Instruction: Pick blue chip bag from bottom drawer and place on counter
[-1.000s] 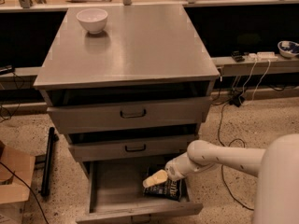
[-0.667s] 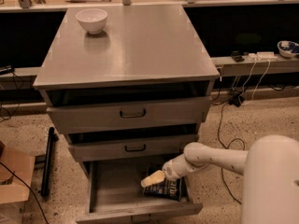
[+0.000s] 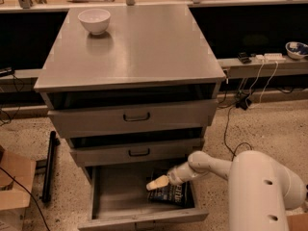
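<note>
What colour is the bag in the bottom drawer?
Dark navy bag, white lettering; gripper over it; camera view.

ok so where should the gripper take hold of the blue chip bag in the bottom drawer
The blue chip bag lies flat on the floor of the bottom drawer, close to one side wall, so sideways approaches look blocked. Probably come from above and pinch its edge nearest the drawer's middle; the gripper hangs just over that edge.
</note>
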Tool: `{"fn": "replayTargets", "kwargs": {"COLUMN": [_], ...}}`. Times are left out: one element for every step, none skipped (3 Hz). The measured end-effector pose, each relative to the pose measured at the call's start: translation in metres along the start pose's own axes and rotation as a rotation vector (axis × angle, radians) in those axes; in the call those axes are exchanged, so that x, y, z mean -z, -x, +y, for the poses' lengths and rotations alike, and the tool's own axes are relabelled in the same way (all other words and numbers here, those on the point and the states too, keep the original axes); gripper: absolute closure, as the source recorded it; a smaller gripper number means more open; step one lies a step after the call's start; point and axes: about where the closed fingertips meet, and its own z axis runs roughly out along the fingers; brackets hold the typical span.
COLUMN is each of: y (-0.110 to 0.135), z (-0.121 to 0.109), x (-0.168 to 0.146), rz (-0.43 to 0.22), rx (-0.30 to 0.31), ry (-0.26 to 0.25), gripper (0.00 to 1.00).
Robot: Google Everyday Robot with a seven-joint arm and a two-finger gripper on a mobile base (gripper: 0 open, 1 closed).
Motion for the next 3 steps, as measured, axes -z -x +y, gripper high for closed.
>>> {"fn": "replayTargets", "kwargs": {"y": [0.007, 0.007, 0.013], "z": [-0.008, -0.015, -0.034], "x": [0.000, -0.007, -0.018], "rz": [-0.017, 0.001, 0.029], "rx": [-0.002, -0.023, -0.035], "ry": [-0.008, -0.006, -0.058], "gripper": [0.00, 0.00, 0.00]}}
